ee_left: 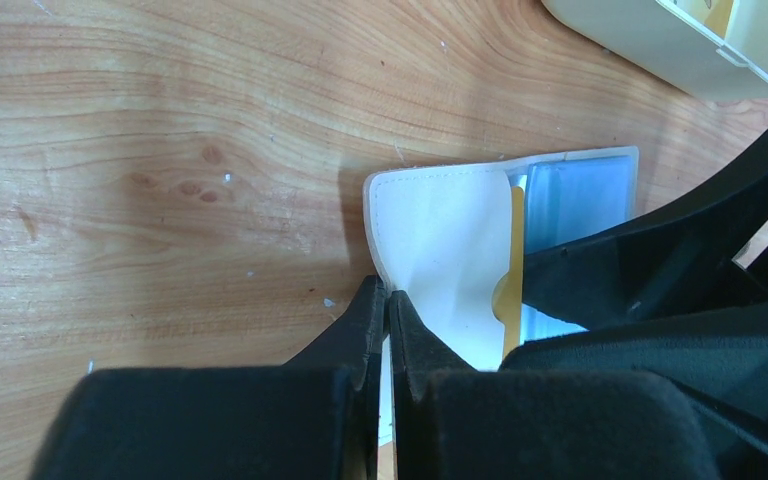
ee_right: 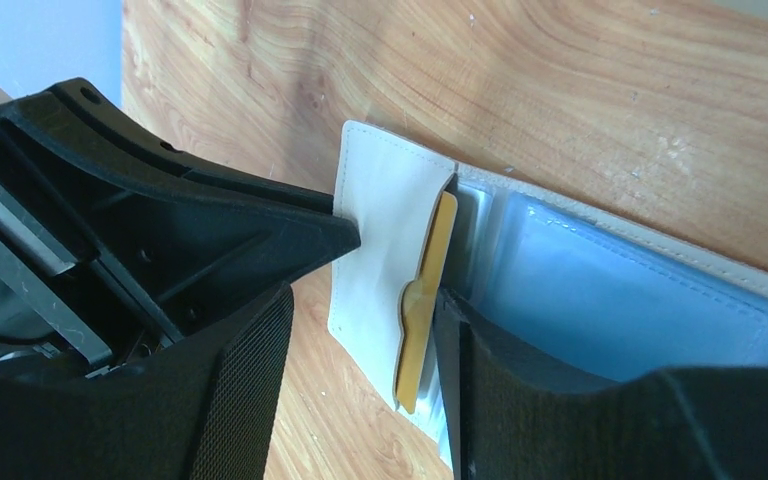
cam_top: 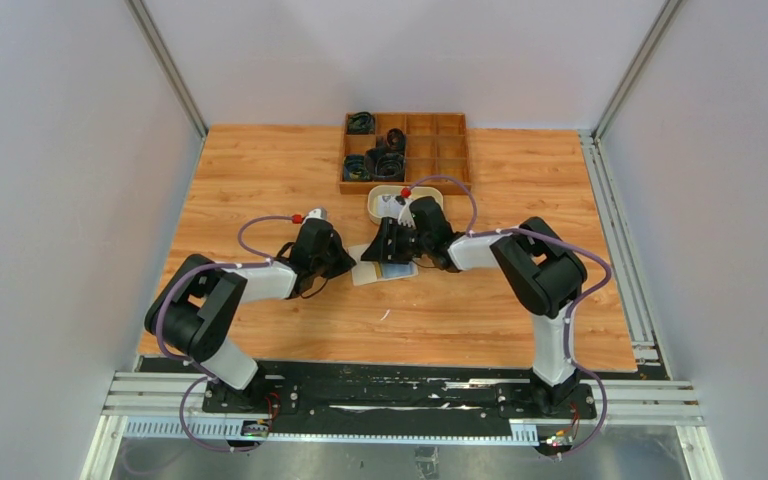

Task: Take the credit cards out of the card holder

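The card holder (cam_top: 380,271) lies open on the table between my two grippers. In the left wrist view its pale flap (ee_left: 440,225) curls up, and my left gripper (ee_left: 387,292) is shut on the flap's edge. Blue clear plastic sleeves lie beside a tan card that sticks out of the flap's pocket. In the right wrist view my right gripper (ee_right: 355,340) is open. Its right finger lies against the sleeves (ee_right: 610,290), and the tan card (ee_right: 425,290) stands between the jaws. The left gripper's tip pinches the holder (ee_right: 385,200) at its left edge.
A cream oval dish (cam_top: 405,203) stands just behind the grippers and also shows in the left wrist view (ee_left: 660,45). Behind it is a wooden compartment tray (cam_top: 405,150) holding several black items. Rails run along the table's right and near edges.
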`<action>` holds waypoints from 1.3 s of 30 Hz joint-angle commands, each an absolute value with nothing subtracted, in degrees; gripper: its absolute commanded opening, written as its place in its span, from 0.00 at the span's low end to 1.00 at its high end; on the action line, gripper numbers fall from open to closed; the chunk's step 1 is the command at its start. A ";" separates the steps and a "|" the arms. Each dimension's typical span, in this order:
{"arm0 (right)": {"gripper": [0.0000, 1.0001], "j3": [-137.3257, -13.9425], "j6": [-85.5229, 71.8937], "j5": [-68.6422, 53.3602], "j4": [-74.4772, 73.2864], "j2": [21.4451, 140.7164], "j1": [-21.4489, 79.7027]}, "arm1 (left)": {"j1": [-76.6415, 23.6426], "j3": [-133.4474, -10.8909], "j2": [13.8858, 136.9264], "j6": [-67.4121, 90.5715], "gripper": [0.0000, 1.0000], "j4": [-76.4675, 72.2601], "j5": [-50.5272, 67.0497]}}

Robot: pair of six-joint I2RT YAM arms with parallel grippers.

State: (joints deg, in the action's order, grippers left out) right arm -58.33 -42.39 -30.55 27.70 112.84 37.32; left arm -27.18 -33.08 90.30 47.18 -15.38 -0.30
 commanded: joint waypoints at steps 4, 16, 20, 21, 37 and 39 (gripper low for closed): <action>0.44 -57.80 -47.93 -36.53 32.94 115.03 37.19 | -27.42 -30.33 94.57 45.18 0.00 -5.14 -3.43; 0.07 -56.20 -50.01 -38.23 37.00 115.53 36.12 | -27.42 -30.40 94.70 45.00 0.00 -5.15 -3.43; 0.00 -55.81 -50.09 -38.73 37.17 115.41 35.54 | -27.42 -30.34 94.66 44.92 0.00 -5.10 -3.51; 0.00 -55.47 -50.10 -38.88 37.18 115.20 35.31 | -27.42 -30.29 94.66 44.91 0.00 -5.10 -3.51; 0.00 -47.37 -46.30 -43.20 34.46 107.87 24.05 | -27.42 -30.81 94.19 45.09 0.00 -4.00 -4.31; 0.00 -48.28 -45.92 -43.94 33.14 106.43 22.50 | -27.42 -31.05 93.92 45.18 0.00 -3.66 -4.53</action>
State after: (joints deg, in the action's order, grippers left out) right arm -48.21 -47.88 -41.21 35.48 110.06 25.30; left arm -27.24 -33.15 90.74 47.13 -16.16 -0.47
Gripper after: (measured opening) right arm 0.007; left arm 0.017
